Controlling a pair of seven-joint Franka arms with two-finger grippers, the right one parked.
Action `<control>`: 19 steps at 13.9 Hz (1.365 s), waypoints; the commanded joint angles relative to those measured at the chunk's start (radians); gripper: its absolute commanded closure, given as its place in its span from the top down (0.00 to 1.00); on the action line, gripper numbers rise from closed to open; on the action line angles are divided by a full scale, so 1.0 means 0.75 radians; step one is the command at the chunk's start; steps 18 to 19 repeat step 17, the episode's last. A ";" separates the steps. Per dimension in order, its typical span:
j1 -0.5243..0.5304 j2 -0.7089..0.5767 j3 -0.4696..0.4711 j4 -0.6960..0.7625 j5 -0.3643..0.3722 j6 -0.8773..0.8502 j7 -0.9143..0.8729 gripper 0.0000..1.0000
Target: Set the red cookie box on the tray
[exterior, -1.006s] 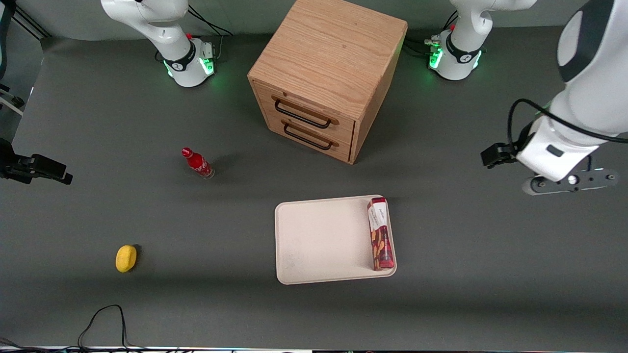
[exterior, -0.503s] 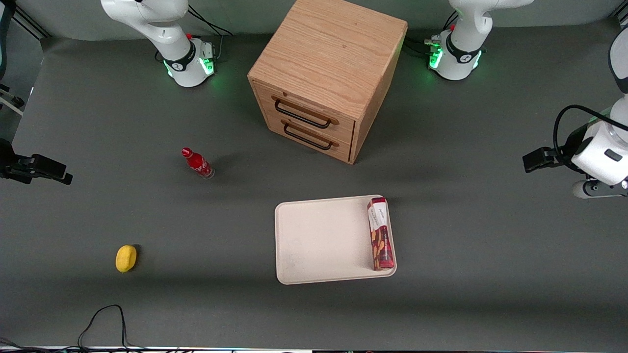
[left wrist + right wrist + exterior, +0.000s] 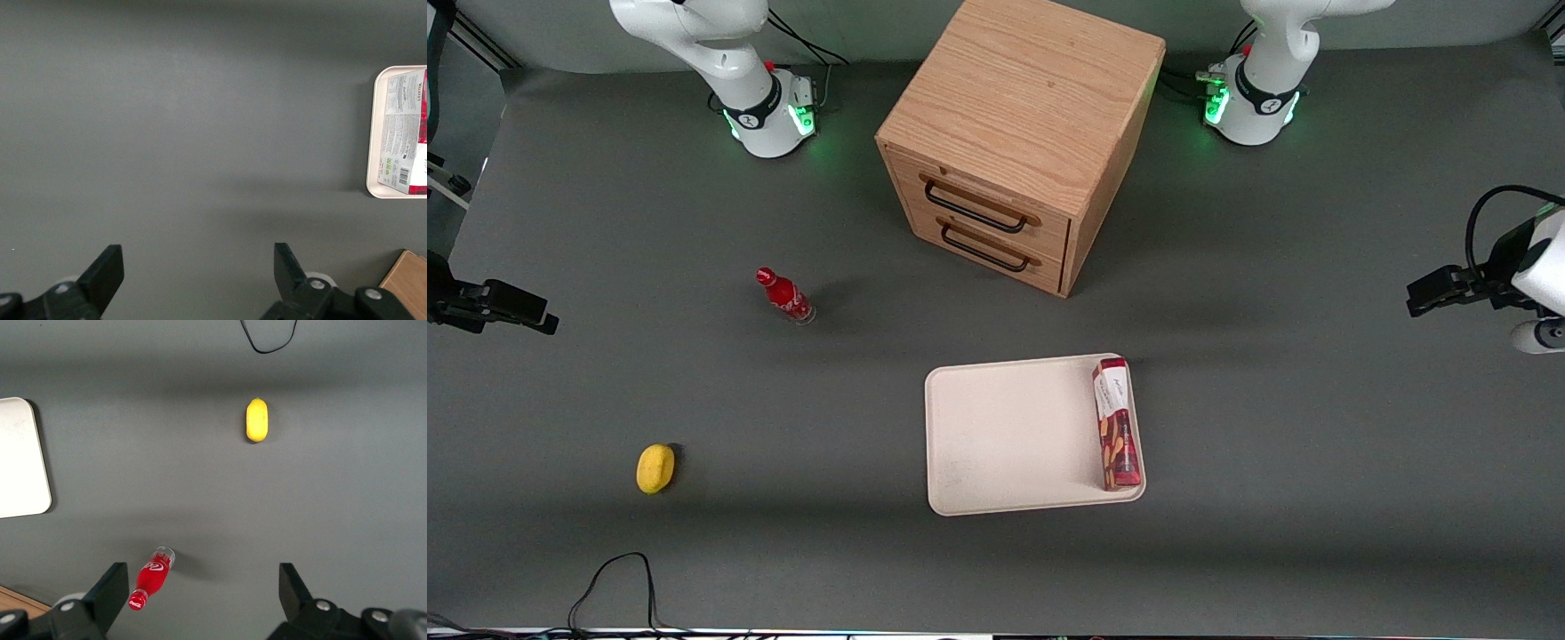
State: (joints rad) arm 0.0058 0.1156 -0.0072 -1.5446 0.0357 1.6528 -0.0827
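The red cookie box (image 3: 1117, 424) lies flat on the cream-white tray (image 3: 1005, 436), along the tray's edge toward the working arm's end of the table. The left wrist view shows the box's label end (image 3: 403, 133) inside the tray's rim (image 3: 372, 133). My left gripper (image 3: 197, 257) is open and empty above bare grey table, well apart from the tray, toward the working arm's end. In the front view the gripper and part of its wrist (image 3: 1534, 302) show near the frame's edge.
A wooden two-drawer cabinet (image 3: 1018, 133) stands farther from the front camera than the tray; its corner shows in the left wrist view (image 3: 407, 283). A small red bottle (image 3: 784, 296) and a yellow fruit (image 3: 655, 468) lie toward the parked arm's end. A black cable (image 3: 614, 578) lies near the table's front edge.
My left arm has drawn away from the tray toward the working arm's end of the table, nearly leaving the front view. The box and tray have not moved.
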 commanded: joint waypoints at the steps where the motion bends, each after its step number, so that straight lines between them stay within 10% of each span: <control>1: -0.040 -0.029 0.028 0.008 -0.031 -0.068 0.018 1.00; 19: -0.040 -0.023 0.008 0.016 -0.080 -0.156 0.082 1.00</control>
